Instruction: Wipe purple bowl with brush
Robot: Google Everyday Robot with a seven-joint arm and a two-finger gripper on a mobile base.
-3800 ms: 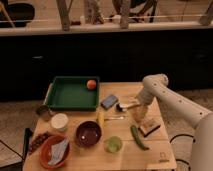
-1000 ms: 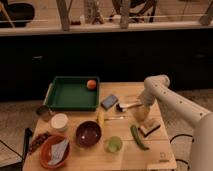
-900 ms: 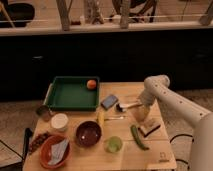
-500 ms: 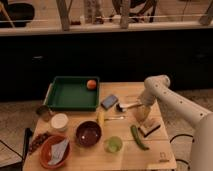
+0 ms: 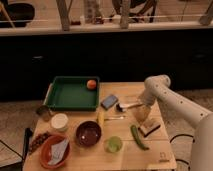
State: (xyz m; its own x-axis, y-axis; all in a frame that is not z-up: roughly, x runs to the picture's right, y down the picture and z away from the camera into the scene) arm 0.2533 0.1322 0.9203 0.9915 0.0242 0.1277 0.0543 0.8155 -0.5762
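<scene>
The purple bowl (image 5: 88,134) stands empty at the front middle of the wooden table (image 5: 160,150). The brush (image 5: 149,127), a brown block with a pale underside, lies on the table to the right of the bowl. My gripper (image 5: 141,114) hangs from the white arm (image 5: 159,86) and points down just above and to the left of the brush, well to the right of the bowl. It holds nothing that I can make out.
A green tray (image 5: 70,94) with an orange (image 5: 91,84) sits at the back left. Around the bowl are a blue sponge (image 5: 109,101), spoon (image 5: 128,105), banana (image 5: 100,118), green cup (image 5: 114,144), cucumber (image 5: 138,137), white cup (image 5: 59,121) and a red bowl (image 5: 52,150) with cloth.
The arm has shifted very slightly to the right since the earliest frame. Over the last second nothing has visibly moved.
</scene>
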